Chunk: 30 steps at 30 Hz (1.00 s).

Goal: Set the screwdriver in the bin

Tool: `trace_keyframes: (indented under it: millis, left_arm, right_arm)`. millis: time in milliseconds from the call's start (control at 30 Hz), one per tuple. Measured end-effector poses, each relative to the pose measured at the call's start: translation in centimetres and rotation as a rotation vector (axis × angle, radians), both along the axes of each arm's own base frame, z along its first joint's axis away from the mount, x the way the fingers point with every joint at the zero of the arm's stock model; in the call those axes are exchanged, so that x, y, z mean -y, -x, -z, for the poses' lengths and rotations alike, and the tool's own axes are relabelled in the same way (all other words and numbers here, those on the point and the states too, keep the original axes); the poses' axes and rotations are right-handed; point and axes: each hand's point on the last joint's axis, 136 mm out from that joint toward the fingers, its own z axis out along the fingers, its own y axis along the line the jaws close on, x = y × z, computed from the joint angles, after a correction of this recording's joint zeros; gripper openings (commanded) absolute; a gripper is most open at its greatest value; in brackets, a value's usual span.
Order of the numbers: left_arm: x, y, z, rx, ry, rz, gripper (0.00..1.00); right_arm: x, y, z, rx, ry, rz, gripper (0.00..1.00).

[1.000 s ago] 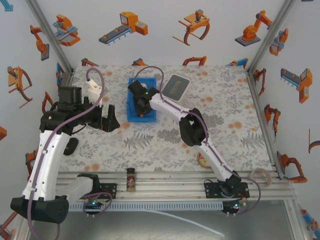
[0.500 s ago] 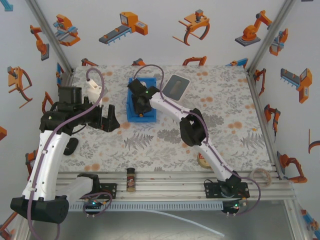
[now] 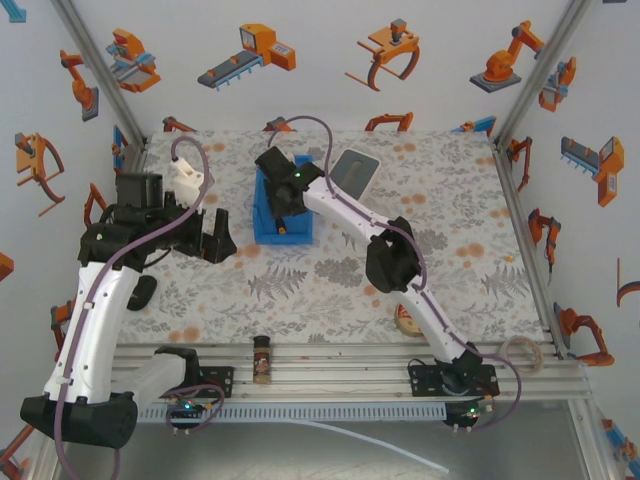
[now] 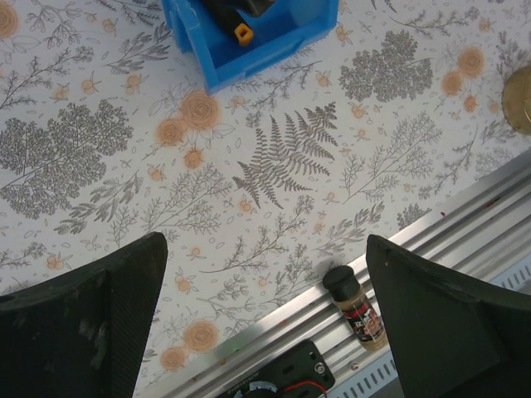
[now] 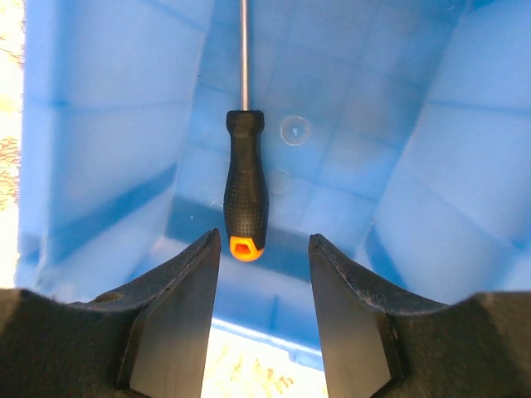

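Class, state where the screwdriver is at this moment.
In the right wrist view, the screwdriver is inside the bin, just beyond the open right gripper, orange end nearest it. From above, the bin sits left of the white tray.

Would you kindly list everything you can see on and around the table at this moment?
screwdriver: one, black handle with orange end, lying inside the bin
bin: one, blue, far middle of the table
tray: one, white with grey inside, just right of the bin
spice jar: one, brown, on the near metal rail
round item: one, tan, near edge, partly hidden by the right arm
dark object: one, black, left edge of the table
table: one, floral grey-and-orange cloth
left gripper: one, black, open, above bare cloth
right gripper: one, black, open, above the bin
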Motion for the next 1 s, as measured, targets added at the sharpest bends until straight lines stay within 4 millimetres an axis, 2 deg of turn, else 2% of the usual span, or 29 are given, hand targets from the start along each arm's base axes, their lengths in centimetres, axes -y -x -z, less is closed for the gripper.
trace_keyframes:
  millis: [300, 400, 533, 567, 633, 867, 1000]
  left_arm:
    - [-0.5, -0.3, 0.1, 0.008, -0.024, -0.028, 0.97]
    - [-0.8, -0.7, -0.1, 0.023, -0.034, -0.046, 0.97]
    - [-1.2, -1.1, 0.2, 0.047, -0.044, -0.066, 0.97]
    - [-1.3, -1.2, 0.4, 0.049, -0.048, -0.071, 0.97]
    - [-1.4, -1.4, 0.9, 0.050, -0.055, -0.083, 0.97]
    - [-1.5, -2.3, 2.3, 0.062, -0.051, -0.103, 0.97]
    - [-1.8, -2.9, 2.9, 0.095, -0.042, -0.137, 0.97]
  right_arm:
    - [0.6, 1.4, -9.9, 0.139, -0.064, -0.020, 0.50]
    - [0.7, 3.4, -12.5, 0.180, -0.055, -0.048, 0.53]
    - [2.1, 7.5, -13.8, 0.191, -0.031, -0.086, 0.57]
    - [2.9, 8.7, -13.8, 0.189, -0.026, -0.093, 0.63]
    - [4.9, 10.3, -14.0, 0.200, -0.029, -0.088, 0.69]
    - [14.5, 13.7, -15.6, 0.322, -0.005, 0.032, 0.76]
    - [18.9, 15.3, -16.4, 0.392, 0.011, 0.097, 0.79]
